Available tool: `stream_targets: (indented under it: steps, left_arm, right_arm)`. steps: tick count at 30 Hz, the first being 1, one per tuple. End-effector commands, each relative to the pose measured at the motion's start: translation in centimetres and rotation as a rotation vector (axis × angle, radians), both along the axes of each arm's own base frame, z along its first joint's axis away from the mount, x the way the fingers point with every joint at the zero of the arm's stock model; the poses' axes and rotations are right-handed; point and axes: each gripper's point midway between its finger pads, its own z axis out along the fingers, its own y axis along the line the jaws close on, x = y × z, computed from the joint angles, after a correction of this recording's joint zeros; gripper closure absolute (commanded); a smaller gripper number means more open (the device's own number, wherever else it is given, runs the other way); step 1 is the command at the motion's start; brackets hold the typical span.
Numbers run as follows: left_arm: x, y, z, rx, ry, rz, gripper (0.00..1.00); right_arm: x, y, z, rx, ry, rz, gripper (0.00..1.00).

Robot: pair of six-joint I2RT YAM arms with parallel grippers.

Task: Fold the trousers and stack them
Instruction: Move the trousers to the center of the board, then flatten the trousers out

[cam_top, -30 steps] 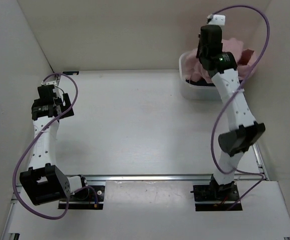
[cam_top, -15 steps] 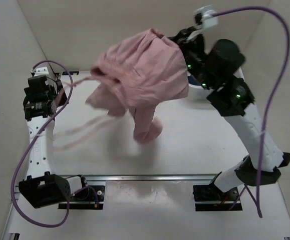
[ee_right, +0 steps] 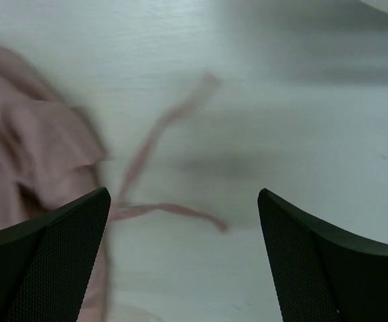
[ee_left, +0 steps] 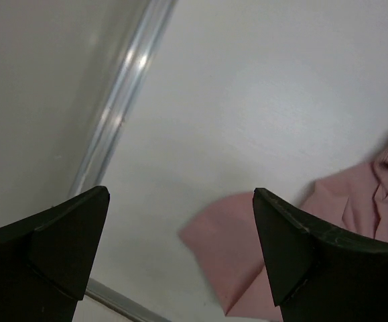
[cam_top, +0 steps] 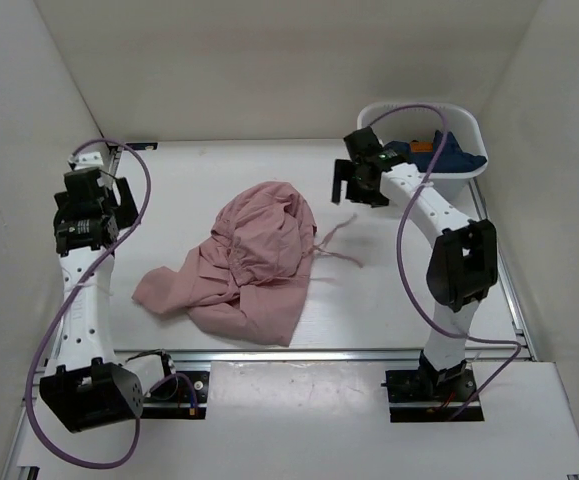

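While the pink trousers [cam_top: 259, 265] lie crumpled, left gripper [ee_left: 180, 225] and right gripper [ee_right: 183, 225] gape empty; spreading the fabric flat seems next.

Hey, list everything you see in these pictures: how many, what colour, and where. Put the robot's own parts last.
dusty-pink soft fabric trousers: one, pink, crumpled heap mid-table between the arms
thin pink drawstrings: two strands, pink, trailing on the table right of the heap
white plastic tub: one, white, far right corner
dark blue garment with an orange tag: one, inside the tub
white table: one, white, under everything
left gripper: one, black, open and empty, over the table left of the trousers
right gripper: one, black, open and empty, above the drawstrings
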Motion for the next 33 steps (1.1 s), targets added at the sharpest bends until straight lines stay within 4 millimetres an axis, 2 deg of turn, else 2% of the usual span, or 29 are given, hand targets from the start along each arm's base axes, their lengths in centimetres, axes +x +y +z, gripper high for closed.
stream_targets:
  steps: [1, 2, 3, 4, 5, 6, 7, 8, 10, 13, 14, 15, 17, 18, 19, 20, 21, 22, 23, 24, 25, 26, 27, 28, 29, 30, 31, 32, 33]
  left_arm:
    - [-2.0, -4.3, -5.9, -0.080, 0.183, -0.140, 0.00]
    - [-3.4, -5.3, -9.6, -0.095, 0.279, -0.166, 0.00]
    - [-4.2, -6.1, -11.4, -0.100, 0.329, -0.193, 0.00]
    - [-4.9, -7.9, -13.3, -0.097, 0.389, -0.256, 0.00]
    - [-5.8, -8.6, -14.8, -0.097, 0.433, -0.282, 0.00]
    - [-7.1, -8.8, -17.4, -0.089, 0.496, -0.291, 0.00]
    - [-7.4, -8.8, -18.6, -0.076, 0.517, -0.292, 0.00]
    - [-8.5, -8.5, -20.2, -0.068, 0.550, -0.282, 0.00]
    - [-8.9, -8.5, -21.4, -0.069, 0.565, -0.282, 0.00]
    - [-9.5, -9.0, -23.3, -0.095, 0.585, -0.299, 0.00]
    - [-9.4, -9.1, -23.6, -0.103, 0.594, -0.304, 0.00]
    - [-9.5, -9.9, -24.0, -0.127, 0.606, -0.332, 0.01]
    - [-9.6, -10.6, -24.6, -0.167, 0.635, -0.357, 0.12]
    - [-9.8, -11.0, -24.9, -0.187, 0.649, -0.369, 0.24]
    - [-9.6, -11.5, -25.0, -0.211, 0.654, -0.384, 0.50]
    - [-9.4, -11.5, -25.3, -0.214, 0.676, -0.382, 0.70]
    - [-9.2, -11.5, -25.4, -0.215, 0.685, -0.381, 0.86]
    - [-8.1, -10.9, -24.9, -0.197, 0.669, -0.356, 0.86]
    - [-7.7, -10.5, -24.8, -0.179, 0.670, -0.343, 0.86]
    - [-5.3, -7.8, -23.0, -0.132, 0.613, -0.245, 0.86]
    - [-4.4, -6.7, -22.0, -0.117, 0.583, -0.205, 0.86]
    - [-3.8, -4.6, -21.0, -0.120, 0.548, -0.132, 0.86]
    - [-3.0, -3.4, -19.7, -0.114, 0.504, -0.095, 0.86]
    - [-1.7, -1.9, -17.8, -0.093, 0.448, -0.049, 0.86]
    - [-1.5, -0.9, -16.7, -0.087, 0.424, -0.017, 0.86]
    - [-1.5, 0.6, -15.9, -0.093, 0.407, 0.029, 0.86]
    - [-1.0, 1.5, -14.2, -0.077, 0.367, 0.057, 0.86]
    - [-1.1, 2.0, -13.7, -0.079, 0.361, 0.071, 0.86]
    - [-1.5, 2.1, -13.2, -0.071, 0.371, 0.080, 0.86]
  right_arm:
    - [-2.4, 2.2, 7.5, 0.077, -0.194, 0.130, 0.05]
    - [-3.2, 3.5, 7.1, 0.086, -0.193, 0.193, 0.04]
    - [-3.9, 5.6, 7.2, 0.124, -0.201, 0.271, 0.04]
    - [-5.4, 7.9, 7.0, 0.134, -0.197, 0.363, 0.04]
    - [-6.1, 9.6, 6.7, 0.156, -0.187, 0.408, 0.04]
    - [-6.8, 11.2, 5.4, 0.165, -0.157, 0.460, 0.04]
    - [-8.4, 13.4, 4.3, 0.175, -0.121, 0.525, 0.04]
    - [-9.0, 14.6, 2.9, 0.162, -0.071, 0.554, 0.04]
    - [-10.6, 16.5, 1.4, 0.139, -0.022, 0.603, 0.04]
    - [-11.4, 17.6, -1.8, 0.088, 0.057, 0.605, 0.04]
    - [-11.3, 17.9, -2.3, 0.092, 0.071, 0.588, 0.04]
    - [-11.1, 18.2, -3.7, 0.084, 0.096, 0.575, 0.04]
    - [-10.7, 18.6, -5.6, 0.069, 0.127, 0.545, 0.04]
    - [-9.6, 19.1, -5.1, 0.090, 0.113, 0.540, 0.09]
    - [-9.3, 19.2, -5.0, 0.103, 0.130, 0.539, 0.18]
    - [-9.2, 19.9, -5.8, 0.114, 0.155, 0.551, 0.30]
    - [-8.6, 20.4, -5.1, 0.144, 0.156, 0.546, 0.56]
    - [-7.6, 22.0, -2.3, 0.197, 0.101, 0.564, 0.70]
    - [-7.0, 22.1, -1.3, 0.211, 0.095, 0.561, 0.82]
    - [-5.0, 22.2, 4.6, 0.289, -0.002, 0.534, 1.00]
    - [-3.8, 21.1, 7.2, 0.362, -0.027, 0.483, 1.00]
    - [-3.2, 20.2, 9.5, 0.412, -0.060, 0.445, 1.00]
    - [-3.1, 18.3, 8.7, 0.420, -0.037, 0.385, 1.00]
    - [-3.0, 16.3, 13.9, 0.502, -0.156, 0.348, 1.00]
    - [-1.9, 12.8, 14.6, 0.524, -0.178, 0.255, 1.00]
    - [-2.0, 10.6, 14.6, 0.555, -0.168, 0.173, 1.00]
    - [-3.9, 7.1, 13.3, 0.527, -0.143, 0.095, 1.00]
    - [-3.8, 3.4, 12.0, 0.498, -0.121, -0.002, 1.00]
    - [-4.9, 1.2, 10.7, 0.463, -0.086, -0.055, 1.00]
